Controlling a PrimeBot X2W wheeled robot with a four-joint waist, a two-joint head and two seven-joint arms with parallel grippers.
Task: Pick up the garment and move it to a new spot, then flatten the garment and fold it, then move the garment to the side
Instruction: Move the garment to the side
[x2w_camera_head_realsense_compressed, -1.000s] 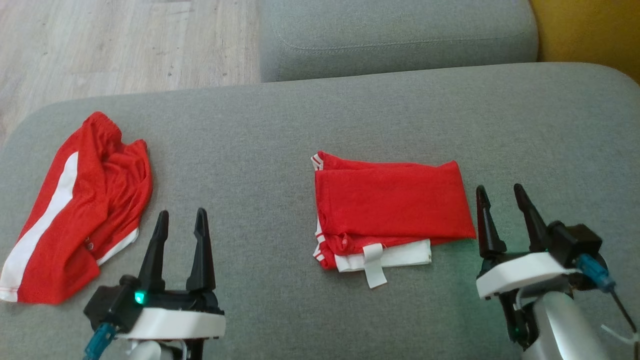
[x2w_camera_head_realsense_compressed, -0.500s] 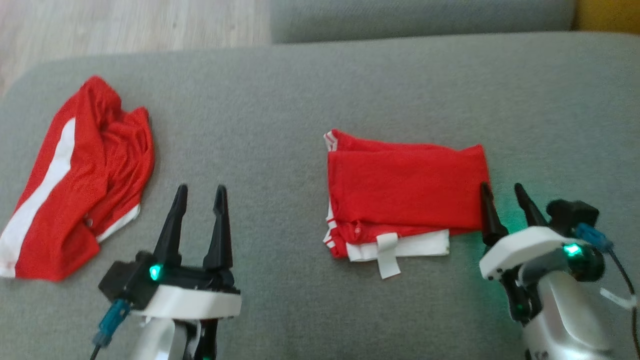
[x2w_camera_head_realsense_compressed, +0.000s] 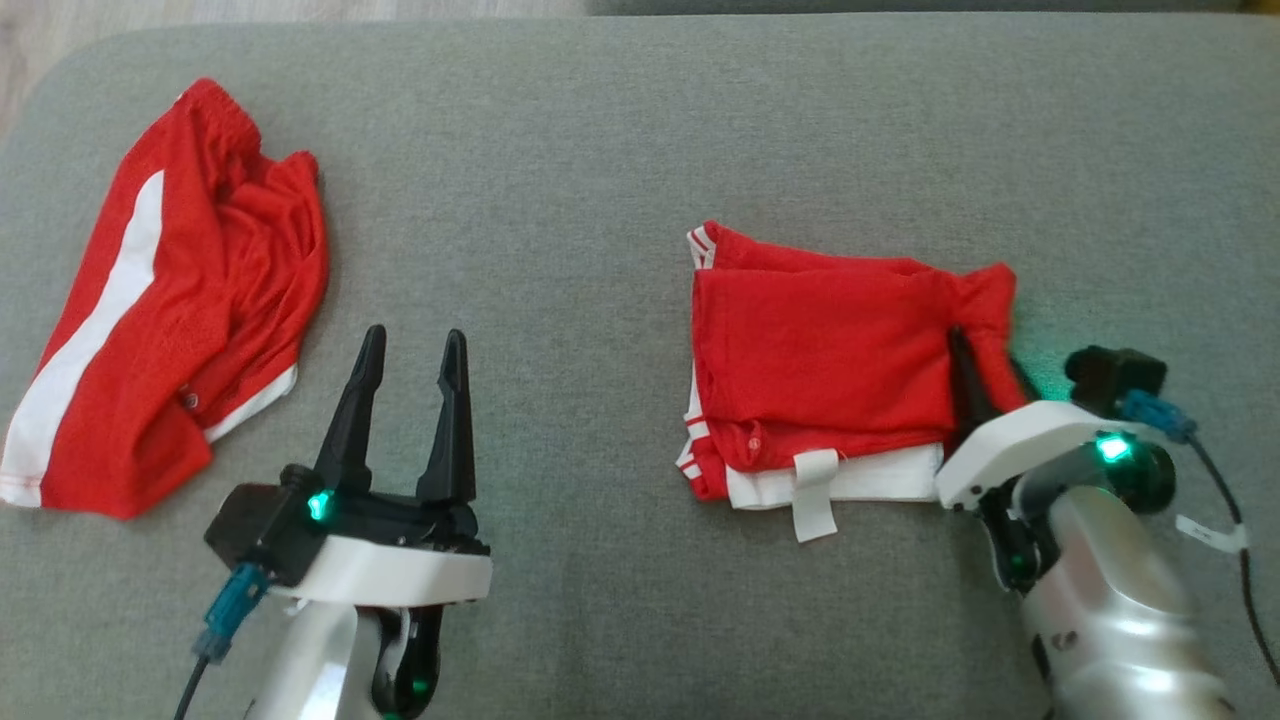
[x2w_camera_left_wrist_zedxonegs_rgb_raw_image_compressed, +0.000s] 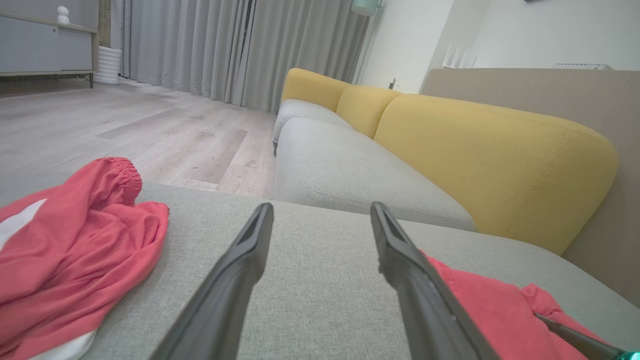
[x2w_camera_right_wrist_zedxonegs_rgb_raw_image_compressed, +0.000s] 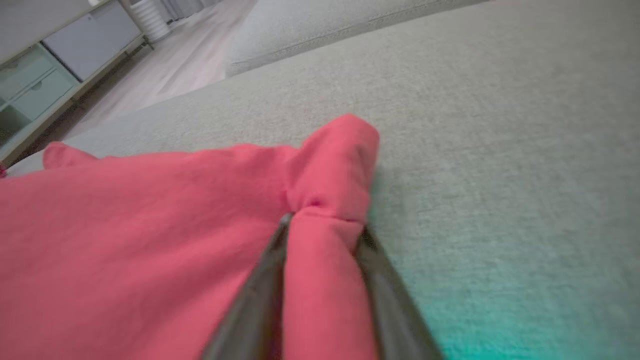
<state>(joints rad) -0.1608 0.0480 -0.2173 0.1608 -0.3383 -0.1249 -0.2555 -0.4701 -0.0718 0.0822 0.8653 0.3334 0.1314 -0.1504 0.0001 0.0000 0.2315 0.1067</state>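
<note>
- Left gripper (x2w_camera_head_realsense_compressed: 415, 335) is hovering over the grey cushion (x2w_camera_head_realsense_compressed: 600, 200), fingers spread, empty.
- Right gripper (x2w_camera_head_realsense_compressed: 985, 352) is pinching the folded red garment (x2w_camera_head_realsense_compressed: 820, 350) at its 3 o'clock edge.
- The garment is lying at 3 o'clock from the left gripper.

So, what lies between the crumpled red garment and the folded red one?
In the head view, the open left hand and bare grey cushion lie between the crumpled garment and the folded garment.

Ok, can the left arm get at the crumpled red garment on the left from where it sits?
Probably yes. The left end effector is open and empty, with bare grey cushion between it and the crumpled garment just to its left. The right end effector, pinching the folded garment, is well clear.
</note>
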